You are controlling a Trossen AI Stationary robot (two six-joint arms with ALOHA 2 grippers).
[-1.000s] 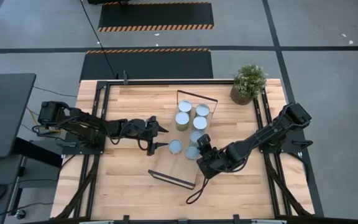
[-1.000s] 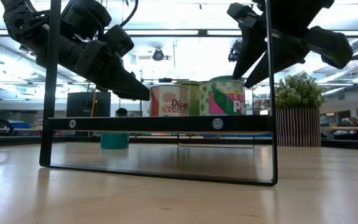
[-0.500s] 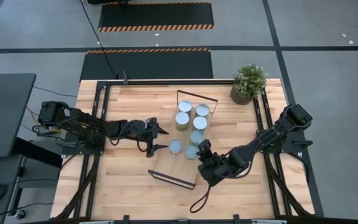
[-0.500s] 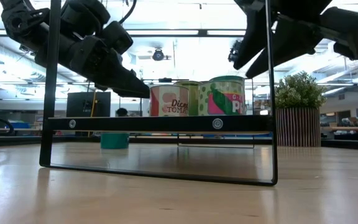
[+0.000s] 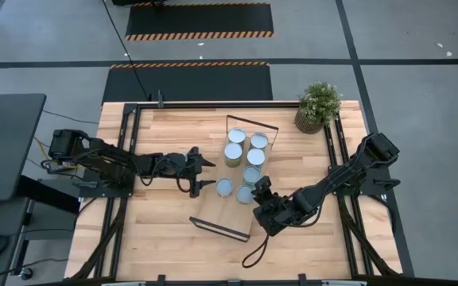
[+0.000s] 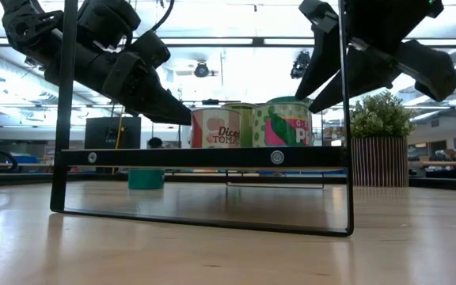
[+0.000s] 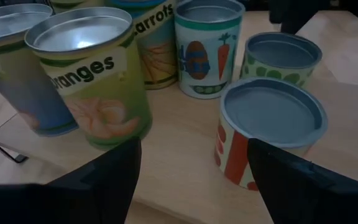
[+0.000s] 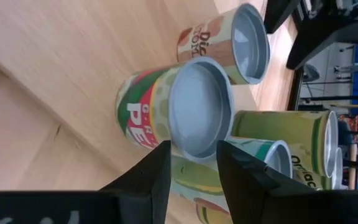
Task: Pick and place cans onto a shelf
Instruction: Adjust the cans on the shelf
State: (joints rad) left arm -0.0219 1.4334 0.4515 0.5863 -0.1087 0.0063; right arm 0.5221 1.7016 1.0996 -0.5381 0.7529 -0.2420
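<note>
Care matters: we centre the left claw (image 5: 204, 186), half open and empty, on the tomato can (image 5: 224, 187) while the right claw (image 5: 263, 188), nearly shut and empty, hovers by the peas can (image 5: 246, 195) on the shelf (image 5: 233, 216).

Seven cans (image 5: 245, 163) upright with round silvery tops, clustered just right of centre in the high view, in two rows running down the frame. Lowest pair, one (image 5: 224, 187) at left and one (image 5: 246, 195) at right, side by side. Labels showing tomatoes (image 6: 214, 128), peas (image 6: 288, 123), oranges (image 7: 98, 81), carrots (image 7: 207, 46). Long light-wood shelf (image 5: 237, 208) under them, black wire frames at both short ends, lying slightly slanted from upper centre to lower centre.
</note>
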